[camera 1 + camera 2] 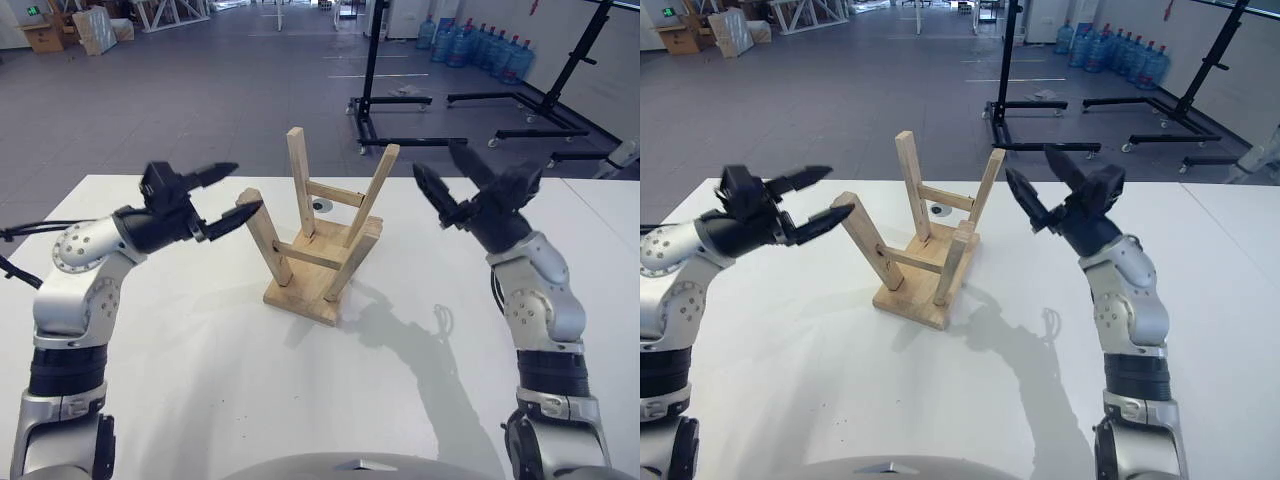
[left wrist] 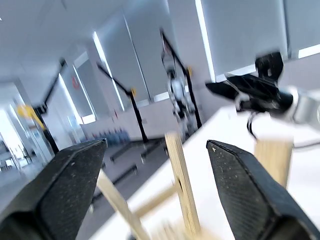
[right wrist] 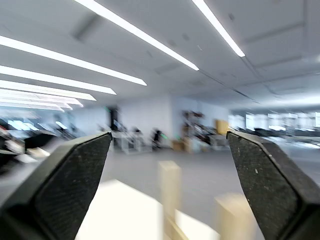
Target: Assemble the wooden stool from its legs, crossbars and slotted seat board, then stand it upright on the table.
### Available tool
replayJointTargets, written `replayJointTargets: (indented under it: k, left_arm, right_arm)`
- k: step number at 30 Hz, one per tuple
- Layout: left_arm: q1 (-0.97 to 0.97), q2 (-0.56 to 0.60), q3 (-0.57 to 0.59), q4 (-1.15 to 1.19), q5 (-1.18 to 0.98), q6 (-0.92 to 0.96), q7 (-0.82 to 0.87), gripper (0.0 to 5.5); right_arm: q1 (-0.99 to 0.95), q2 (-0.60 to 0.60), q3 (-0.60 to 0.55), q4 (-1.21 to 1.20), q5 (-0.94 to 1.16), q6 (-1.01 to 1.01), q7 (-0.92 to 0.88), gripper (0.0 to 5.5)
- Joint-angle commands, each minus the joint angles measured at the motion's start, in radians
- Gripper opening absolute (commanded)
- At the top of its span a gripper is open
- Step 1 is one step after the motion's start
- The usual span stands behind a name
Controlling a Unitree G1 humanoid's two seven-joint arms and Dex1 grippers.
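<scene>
The wooden stool [image 1: 318, 235] rests upside down on its slotted seat board [image 1: 308, 290] at the middle of the white table [image 1: 200, 380], legs pointing up and joined by crossbars [image 1: 335, 194]. My left gripper [image 1: 232, 195] hovers open just left of the stool, its lower fingertip close to the nearest leg [image 1: 265, 235], holding nothing. My right gripper [image 1: 441, 180] is raised open to the right of the stool, apart from it and empty. The left wrist view looks past open fingers [image 2: 65, 185] at the legs [image 2: 181, 186] and the right gripper [image 2: 252, 90] beyond.
Black wheeled frames [image 1: 400, 110] and blue water bottles [image 1: 480, 45] stand on the floor behind the table. A small dark round mark [image 1: 321, 206] sits on the table behind the stool. The table's far edge runs just beyond the stool.
</scene>
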Motion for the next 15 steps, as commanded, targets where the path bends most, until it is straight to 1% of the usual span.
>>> replayJointTargets:
  k: [1, 3, 6, 8, 10, 12, 14, 15]
  left_arm:
    - [-0.169, -0.085, 0.044, 0.025, -0.100, 0.026, 0.145, 3.65]
    - [-0.241, -0.134, 0.028, 0.078, -0.107, 0.034, 0.216, 3.65]
    - [-0.284, -0.182, -0.027, 0.143, -0.096, 0.072, 0.243, 3.65]
    - [-0.253, -0.205, -0.099, 0.182, -0.071, 0.121, 0.232, 3.65]
    - [-0.184, -0.242, -0.188, 0.241, -0.020, 0.164, 0.237, 3.65]
    - [-0.087, -0.282, -0.280, 0.325, 0.056, 0.169, 0.239, 3.65]
    - [-0.026, -0.313, -0.329, 0.386, 0.104, 0.155, 0.240, 3.65]
    - [-0.006, -0.322, -0.340, 0.400, 0.118, 0.143, 0.236, 3.65]
  right_arm:
    - [-0.101, 0.010, -0.043, -0.127, 0.260, 0.117, -0.049, 4.25]
    - [-0.140, 0.012, -0.031, -0.144, 0.306, 0.149, -0.062, 4.25]
    - [-0.171, 0.036, 0.005, -0.145, 0.336, 0.188, -0.088, 4.25]
    - [-0.139, 0.027, 0.121, -0.148, 0.217, 0.207, -0.026, 4.25]
    - [-0.081, -0.009, 0.275, -0.124, 0.059, 0.217, 0.070, 4.25]
    - [-0.038, -0.072, 0.443, -0.039, -0.165, 0.192, 0.141, 4.25]
    - [-0.016, -0.101, 0.491, 0.001, -0.241, 0.203, 0.171, 4.25]
    - [-0.018, -0.096, 0.474, 0.016, -0.235, 0.214, 0.169, 4.25]
